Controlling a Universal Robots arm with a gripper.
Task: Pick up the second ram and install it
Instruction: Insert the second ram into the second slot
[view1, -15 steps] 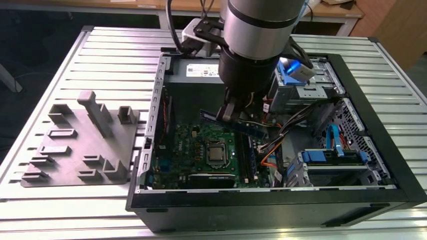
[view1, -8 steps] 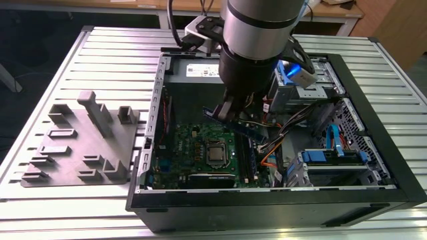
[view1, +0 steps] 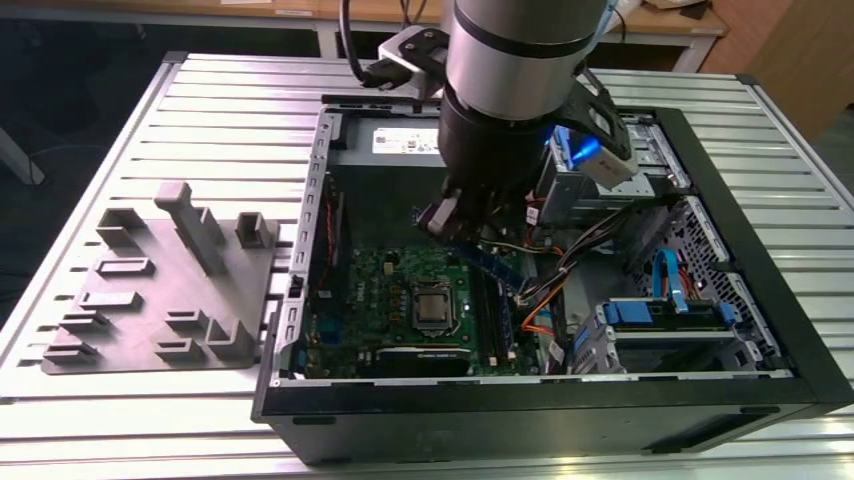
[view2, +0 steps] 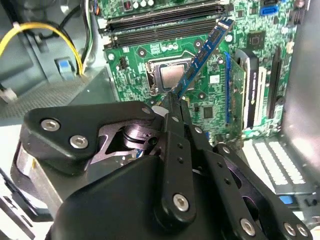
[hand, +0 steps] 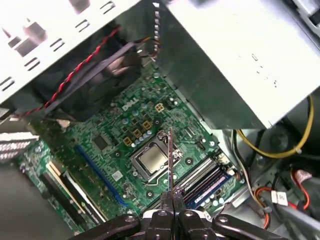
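Observation:
My gripper (view1: 450, 222) hangs inside the open computer case (view1: 747, 330), shut on one end of the second ram (view1: 489, 262), a thin dark blue stick. The stick slants down over the green motherboard (view1: 380, 290), above the processor socket (view1: 431, 308) and beside the long black memory slots (view1: 499, 325), touching neither. In the second wrist view the ram (view2: 205, 52) juts out from between the fingertips (view2: 171, 100) toward the slots (view2: 165, 20). In the first wrist view the stick (hand: 170, 160) shows edge-on over the socket (hand: 150, 161), clamped in my gripper (hand: 173, 194).
The grey power supply (view1: 387, 140) fills the case's far end. Orange, yellow and black cables (view1: 547, 300) and a drive cage with blue tabs (view1: 667, 310) crowd the exterior view's right. A grey fixture plate (view1: 160, 290) lies on the slatted table, outside the case.

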